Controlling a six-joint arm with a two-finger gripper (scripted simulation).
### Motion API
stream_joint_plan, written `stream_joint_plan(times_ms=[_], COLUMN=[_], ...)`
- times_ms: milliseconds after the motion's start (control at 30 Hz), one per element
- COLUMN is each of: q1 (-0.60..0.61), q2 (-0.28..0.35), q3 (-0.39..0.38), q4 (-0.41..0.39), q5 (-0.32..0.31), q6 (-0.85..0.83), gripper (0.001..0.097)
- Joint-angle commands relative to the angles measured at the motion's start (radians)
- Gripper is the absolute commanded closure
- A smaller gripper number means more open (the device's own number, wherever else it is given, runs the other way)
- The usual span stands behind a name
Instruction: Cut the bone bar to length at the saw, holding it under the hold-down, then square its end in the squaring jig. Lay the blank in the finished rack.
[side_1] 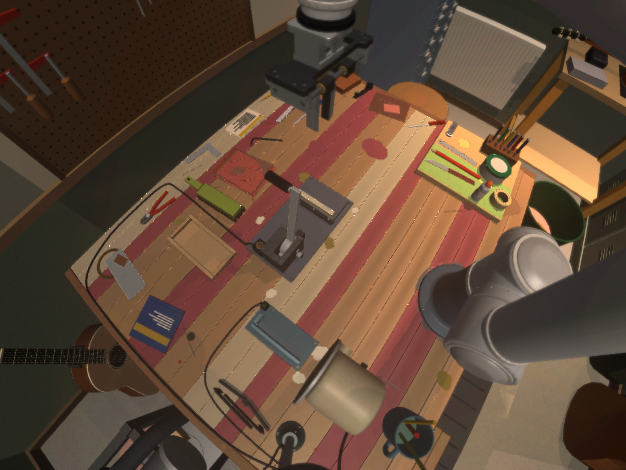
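Note:
In the middle of the striped workbench the saw station is a grey plate (303, 222) with an upright lever, the hold-down (289, 217), whose black handle points up and left. A pale bone bar (318, 202) lies along the plate's far side under a grey fence. Toward the near edge lies the blue-grey squaring jig (282, 330). A shallow wooden tray, the finished rack (201, 245), lies left of the saw. My gripper (319, 109) hangs over the far end of the bench, well behind the saw. Its fingers are partly closed and carry nothing.
My arm's large grey joints (505, 308) fill the right foreground. A cream canister (344, 389) lies near the jig, with cables looping along the near edge. A green mat with pencils and tape (467, 177) lies at the right, and red pliers, a green block and cards on the left.

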Motion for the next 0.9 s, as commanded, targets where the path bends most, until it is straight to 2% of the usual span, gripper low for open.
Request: stream_joint_plan(times_ms=[0,367,467,567,767,867], q1=[0.0,0.0,-0.001,-0.001,-0.003,-0.004], q2=[-0.001,-0.001,-0.004,-0.01,0.005,0.023], q3=[-0.001,-0.001,0.024,0.105,0.318,0.379], q4=[0.0,0.0,0.0,0.0,0.0,0.0], q5=[0.0,0.0,-0.022,-0.094,-0.32,-0.402], q6=[0.0,0.0,0.0,-0.001,-0.003,-0.003], gripper=[0.0666,0.0666,0.0666,0.0666,0.0666,0.0666])
